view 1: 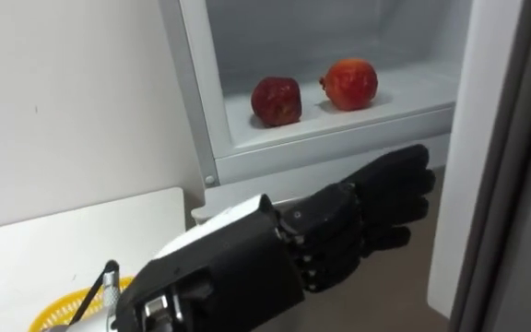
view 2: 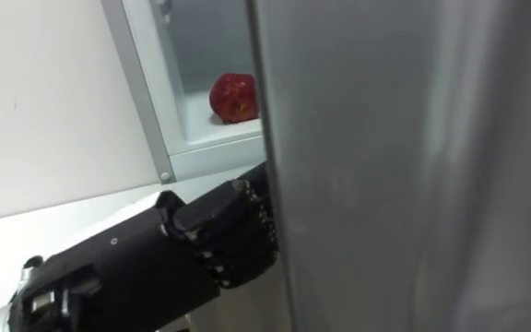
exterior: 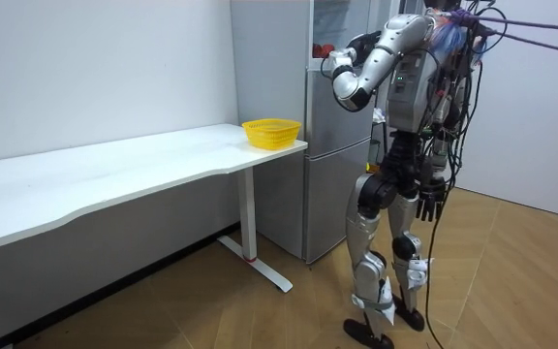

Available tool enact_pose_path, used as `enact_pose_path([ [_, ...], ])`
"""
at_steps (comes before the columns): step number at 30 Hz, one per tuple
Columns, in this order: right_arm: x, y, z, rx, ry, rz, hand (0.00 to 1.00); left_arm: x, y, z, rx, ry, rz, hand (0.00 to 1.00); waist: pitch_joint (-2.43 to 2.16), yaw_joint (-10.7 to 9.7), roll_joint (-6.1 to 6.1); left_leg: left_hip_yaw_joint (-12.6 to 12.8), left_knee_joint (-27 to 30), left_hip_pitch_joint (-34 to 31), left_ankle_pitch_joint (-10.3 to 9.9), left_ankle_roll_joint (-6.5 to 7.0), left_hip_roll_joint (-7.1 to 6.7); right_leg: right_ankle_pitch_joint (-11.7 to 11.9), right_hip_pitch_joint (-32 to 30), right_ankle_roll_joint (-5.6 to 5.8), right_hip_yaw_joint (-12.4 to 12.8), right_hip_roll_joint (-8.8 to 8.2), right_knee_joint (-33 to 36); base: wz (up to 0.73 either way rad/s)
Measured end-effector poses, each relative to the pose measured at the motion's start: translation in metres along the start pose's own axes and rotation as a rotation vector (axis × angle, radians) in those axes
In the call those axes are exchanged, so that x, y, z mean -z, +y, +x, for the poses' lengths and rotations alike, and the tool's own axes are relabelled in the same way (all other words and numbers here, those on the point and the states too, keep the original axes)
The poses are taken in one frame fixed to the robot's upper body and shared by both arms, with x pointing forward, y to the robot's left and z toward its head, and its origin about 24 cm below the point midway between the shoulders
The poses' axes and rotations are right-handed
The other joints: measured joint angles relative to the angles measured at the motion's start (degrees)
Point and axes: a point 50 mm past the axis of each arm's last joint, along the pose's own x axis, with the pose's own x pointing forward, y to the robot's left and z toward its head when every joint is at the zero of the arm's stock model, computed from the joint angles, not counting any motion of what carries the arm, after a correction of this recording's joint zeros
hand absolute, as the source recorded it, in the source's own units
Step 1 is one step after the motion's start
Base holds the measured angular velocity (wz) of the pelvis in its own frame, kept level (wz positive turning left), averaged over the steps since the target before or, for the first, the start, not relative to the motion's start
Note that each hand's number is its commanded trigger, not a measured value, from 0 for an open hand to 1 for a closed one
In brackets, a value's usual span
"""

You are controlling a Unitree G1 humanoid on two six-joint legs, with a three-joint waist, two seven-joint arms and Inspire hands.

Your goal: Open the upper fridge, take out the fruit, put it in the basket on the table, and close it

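1. the robot stands right in front of the fridge point(exterior: 329, 155), at the end of the white table point(exterior: 114, 174), with its left arm raised towards the upper compartment.
2. the upper compartment is open. two red fruits sit on its white shelf point(view 1: 404, 103): a darker red fruit point(view 1: 276, 100) on the left and a brighter red fruit point(view 1: 349, 83) just beside it on the right, not touching.
3. the left hand point(view 1: 339, 231) is out in front of the fridge, lower than the shelf's front edge. its back faces the camera, its fingers are stretched out loosely and it's holding nothing. it's well clear of both fruits.
4. the fridge door point(view 1: 501, 166) stands open along the right side, near the fingertips.
5. a yellow basket point(view 1: 58, 312) sits on the table corner under the left forearm.
6. the right hand point(exterior: 432, 204) hangs by the robot's thigh. it's too small to tell how it's set.
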Motion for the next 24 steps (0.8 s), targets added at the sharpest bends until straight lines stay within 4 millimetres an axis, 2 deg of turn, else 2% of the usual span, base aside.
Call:
enact_pose_path([
  [5, -0.001, 0.002, 0.0, -0.002, -0.014, -0.025, 0.0, -0.001, -0.001, 0.012, -0.001, 0.023, 0.071, 0.0, -0.04, -0.22, -0.03, 0.01, -0.5, 0.0, 0.01, -0.01, -0.06, 0.01, -0.17, 0.01, -0.02, 0.03, -0.14, -0.01],
  [11, -0.006, 0.0, 0.0, 0.014, -0.048, -0.031, 0.0, -0.014, -0.006, 0.034, 0.074, -0.092, 0.119, 0.0, -0.11, -1.23, 0.03, 0.09, -0.61, 0.2, 0.02, -0.02, 0.04, 0.02, -0.22, 0.01, 0.19, 0.02, 0.07, -0.01],
  [16, -0.007, 0.0, 0.0, 0.022, -0.052, -0.042, 0.0, -0.012, -0.007, 0.037, 0.058, -0.107, 0.102, 0.0, -0.14, -3.14, -0.08, 0.16, -0.61, 0.26, 0.02, -0.03, 0.06, 0.04, -0.19, 0.0, 0.1, 0.0, 0.26, 0.0],
  [22, -0.004, 0.003, 0.001, 0.016, -0.038, -0.025, 0.0, -0.003, -0.015, 0.046, 0.061, -0.094, 0.064, 0.0, -0.24, -4.05, -1.1, 0.2, -0.41, 0.54, 0.02, -0.02, 0.1, 0.06, 0.1, 0.0, 0.08, 0.01, 0.35, 0.0],
  [24, -0.006, 0.001, 0.001, 0.027, -0.044, -0.025, 0.0, -0.001, -0.018, 0.048, 0.064, -0.096, 0.048, 0.0, -0.23, -4.36, -1.14, 1.26, -0.24, 0.27, 0.02, -0.02, 0.25, 0.08, -0.38, -0.01, 0.46, 0.02, 0.14, -0.07],
])
